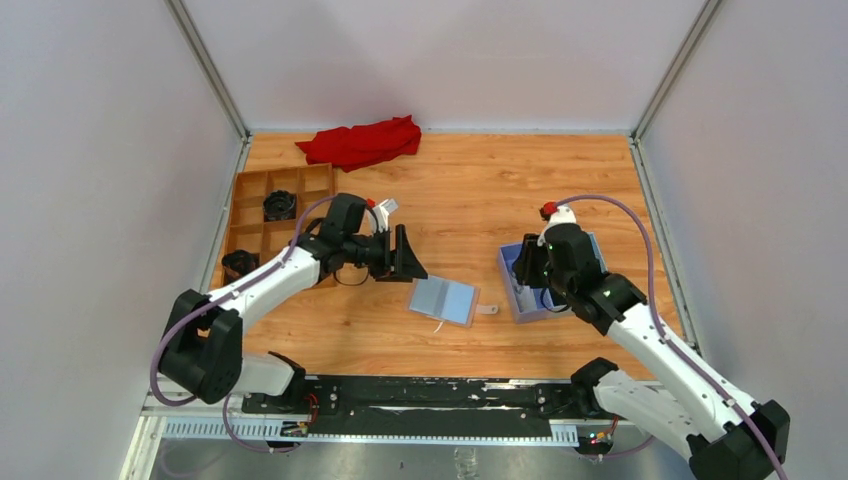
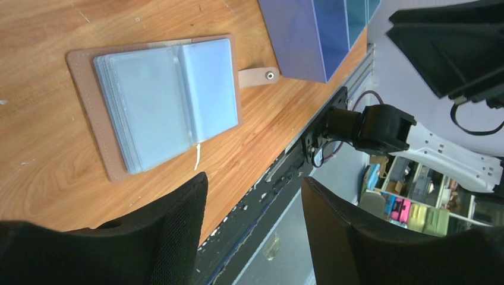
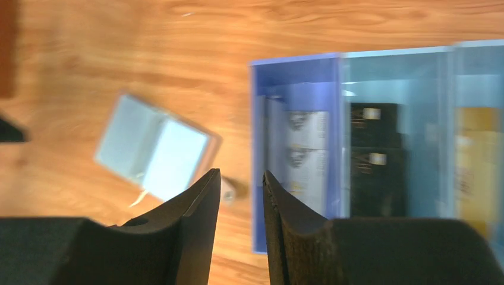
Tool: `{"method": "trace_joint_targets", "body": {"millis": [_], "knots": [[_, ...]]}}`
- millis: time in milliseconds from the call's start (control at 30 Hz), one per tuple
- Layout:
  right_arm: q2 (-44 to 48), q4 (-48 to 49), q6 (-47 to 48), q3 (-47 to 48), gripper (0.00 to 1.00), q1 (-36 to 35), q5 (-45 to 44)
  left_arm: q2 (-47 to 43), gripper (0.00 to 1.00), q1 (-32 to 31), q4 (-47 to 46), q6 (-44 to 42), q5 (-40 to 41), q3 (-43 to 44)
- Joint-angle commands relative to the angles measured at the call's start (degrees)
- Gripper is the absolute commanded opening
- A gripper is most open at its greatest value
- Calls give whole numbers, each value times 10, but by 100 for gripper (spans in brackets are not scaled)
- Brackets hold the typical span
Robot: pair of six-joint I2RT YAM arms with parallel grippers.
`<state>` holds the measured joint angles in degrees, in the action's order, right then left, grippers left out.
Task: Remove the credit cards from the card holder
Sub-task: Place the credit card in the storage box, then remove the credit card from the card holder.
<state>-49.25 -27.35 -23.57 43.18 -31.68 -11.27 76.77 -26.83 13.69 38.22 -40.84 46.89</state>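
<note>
The card holder lies open on the wooden table, tan-pink rim around pale grey-blue sleeves, its snap tab pointing toward the blue box. It shows blurred in the right wrist view. Credit cards stand in the blue box: a pale grey one and a black one. My left gripper hangs open and empty just up-left of the holder. My right gripper is over the box's left end, jaws a little apart with nothing between them.
The deep blue box sits right of the holder. A brown compartment tray with dark items stands at the left wall. A red cloth lies at the back. The table's near edge meets a black rail.
</note>
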Motion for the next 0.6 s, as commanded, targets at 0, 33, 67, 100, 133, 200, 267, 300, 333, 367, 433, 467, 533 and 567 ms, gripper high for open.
{"method": "trace_joint_targets", "body": {"millis": [0,33,67,100,133,200,267,300,333,367,433,467,533,567], "knots": [[1,150,-59,-69,35,-14,201,16,62,-19,-24,22,19,-10],[-1,180,-78,-89,34,-17,222,22,63,-25,-19,20,30,-8],[-9,210,-95,-107,34,-22,237,29,63,-31,-18,20,36,-6],[-18,230,-109,-120,33,-25,252,36,63,-35,-20,21,39,-5],[-32,245,-120,-131,33,-32,263,47,63,-38,-23,22,41,-5],[-61,260,-133,-138,32,-45,267,63,63,-43,-36,29,44,-5],[-86,269,-142,-142,32,-54,264,79,63,-49,-50,35,46,-4],[-98,269,-147,-144,32,-57,261,87,62,-51,-54,36,50,-4],[-107,286,-151,-145,32,-60,258,94,62,-52,-58,38,52,-5],[-120,291,-153,-147,32,-61,256,101,62,-52,-60,40,53,-6],[-137,294,-149,-146,33,-63,250,111,62,-51,-56,37,62,-4],[-144,294,-148,-146,34,-64,247,113,62,-52,-49,32,70,-2],[-158,295,-145,-145,34,-66,246,115,65,-52,-30,19,91,4],[-164,297,-145,-145,34,-67,246,115,67,-52,-15,10,107,8]]}}
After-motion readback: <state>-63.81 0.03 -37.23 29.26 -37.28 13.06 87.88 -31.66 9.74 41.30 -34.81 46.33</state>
